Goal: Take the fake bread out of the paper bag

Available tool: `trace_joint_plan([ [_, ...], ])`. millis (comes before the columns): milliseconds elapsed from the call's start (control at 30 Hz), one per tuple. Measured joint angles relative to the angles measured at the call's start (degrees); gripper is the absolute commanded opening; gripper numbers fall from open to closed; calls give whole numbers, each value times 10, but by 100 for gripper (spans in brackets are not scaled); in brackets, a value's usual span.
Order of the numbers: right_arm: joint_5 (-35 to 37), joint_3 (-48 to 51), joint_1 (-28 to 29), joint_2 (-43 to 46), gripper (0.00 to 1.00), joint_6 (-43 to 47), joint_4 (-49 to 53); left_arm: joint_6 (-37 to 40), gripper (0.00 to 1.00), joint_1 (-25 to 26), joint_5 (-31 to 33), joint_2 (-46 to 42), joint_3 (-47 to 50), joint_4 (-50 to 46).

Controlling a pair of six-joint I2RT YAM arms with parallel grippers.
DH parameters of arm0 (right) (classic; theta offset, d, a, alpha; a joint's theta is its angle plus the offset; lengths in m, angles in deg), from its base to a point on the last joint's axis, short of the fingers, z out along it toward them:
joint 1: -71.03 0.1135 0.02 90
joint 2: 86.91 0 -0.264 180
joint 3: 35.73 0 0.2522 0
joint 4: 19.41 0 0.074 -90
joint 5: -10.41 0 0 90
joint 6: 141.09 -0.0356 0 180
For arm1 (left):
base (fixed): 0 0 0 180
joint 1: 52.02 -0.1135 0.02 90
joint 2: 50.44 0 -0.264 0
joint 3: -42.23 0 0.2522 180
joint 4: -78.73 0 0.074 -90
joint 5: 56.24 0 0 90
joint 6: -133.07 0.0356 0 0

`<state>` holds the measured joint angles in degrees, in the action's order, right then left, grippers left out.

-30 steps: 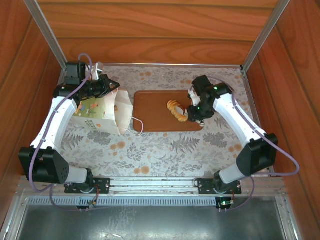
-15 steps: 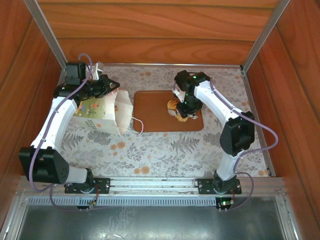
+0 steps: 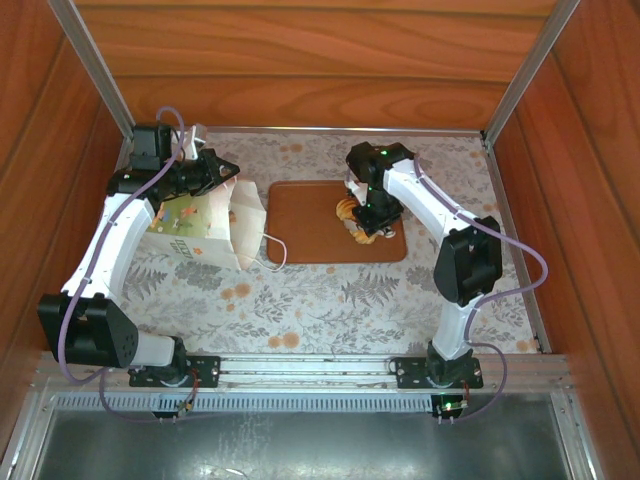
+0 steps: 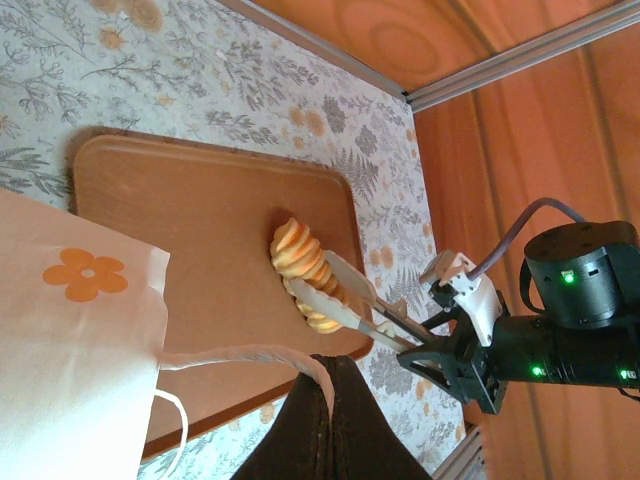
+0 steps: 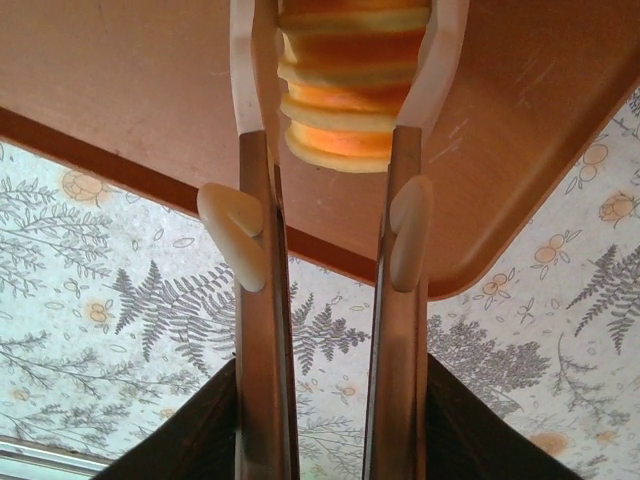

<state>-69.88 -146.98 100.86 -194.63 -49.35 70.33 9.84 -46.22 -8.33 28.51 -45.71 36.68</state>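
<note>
While the paper bag (image 3: 190,225) stands at the far left of the fern-printed table (image 3: 300,300), its mouth tipped toward the middle, one piece of fake bread (image 3: 352,215) lies out on the flat brown board (image 3: 305,215) just to the bag's right. It is a ridged, golden-orange pastry, resting on the right half of the board near its right edge. The right gripper (image 5: 345,40) reaches down over it from the far side, and in the right wrist view its two pale fingers (image 5: 248,60) press against the opposite sides of the ridges, clamped on the pastry. The left wrist view shows the same pinch from the side, the fingers straddling the pastry with the board beneath it. The left gripper (image 3: 220,176) sits at the bag's far upper edge with its jaws clenched tight, and a white cord handle (image 4: 230,355) runs straight up to its fingertips, so it is pinching the bag at its rim. A second cord loop lies on the table at the bag's near right corner.
</note>
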Motion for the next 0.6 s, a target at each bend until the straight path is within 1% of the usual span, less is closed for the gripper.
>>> trace_joint_plan([
  [100, -2, 0, -9, 3, 41, -37, -3, 0, 0, 0, 0, 0, 0, 0],
  [333, -3, -3, -50, 3, 40, -139, 2, 0, 0, 0, 0, 0, 0, 0],
  [433, -3, -10, -65, -3, 40, -169, 5, 0, 0, 0, -1, 0, 0, 0],
  [600, -4, -19, -82, -17, 41, -195, 3, 0, 0, 0, -1, 0, 0, 0],
])
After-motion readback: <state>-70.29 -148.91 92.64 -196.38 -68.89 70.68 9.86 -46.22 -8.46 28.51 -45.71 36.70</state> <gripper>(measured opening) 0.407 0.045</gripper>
